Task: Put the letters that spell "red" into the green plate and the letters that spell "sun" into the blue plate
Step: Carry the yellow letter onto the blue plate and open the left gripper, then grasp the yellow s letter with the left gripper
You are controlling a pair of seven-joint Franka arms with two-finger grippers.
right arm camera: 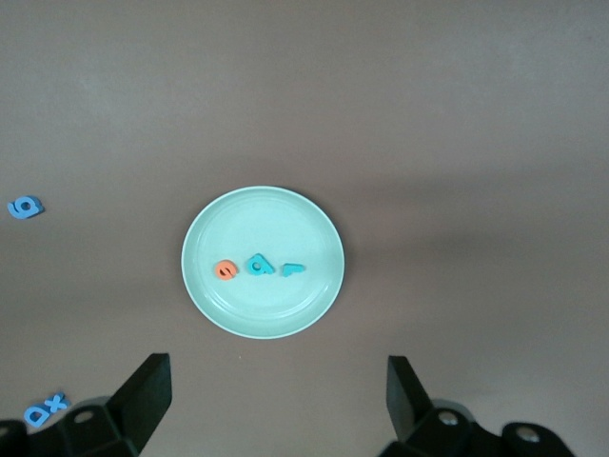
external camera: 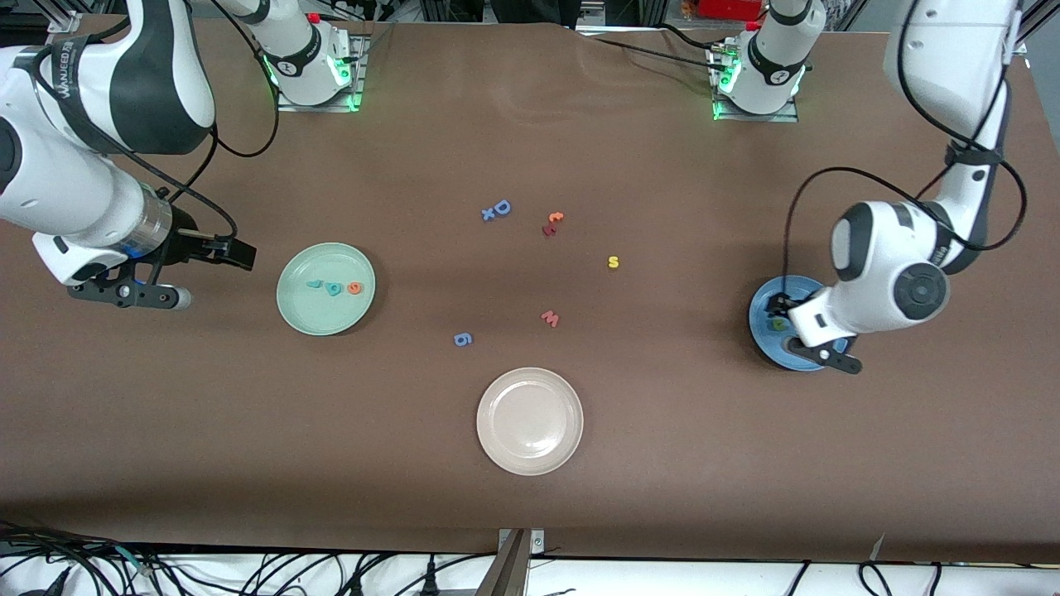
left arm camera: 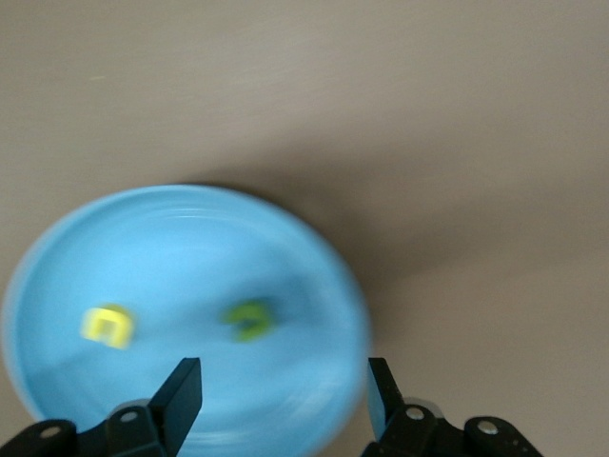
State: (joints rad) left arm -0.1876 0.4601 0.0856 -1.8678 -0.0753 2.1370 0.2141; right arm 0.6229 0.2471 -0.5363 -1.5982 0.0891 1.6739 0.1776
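Front view, round mint green plate [external camera: 325,289]

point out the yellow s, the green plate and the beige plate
yellow s [external camera: 613,262], front view, middle of the letter
green plate [external camera: 300,308], front view, bare floor of the plate
beige plate [external camera: 530,421], front view, bare centre

The left gripper [left arm camera: 284,395] is held low over the left arm's end of the table, its fingers [left arm camera: 181,392] spread apart with nothing between them. The right gripper [right arm camera: 278,395] is held waiting over the right arm's end, its fingers set wide and empty.
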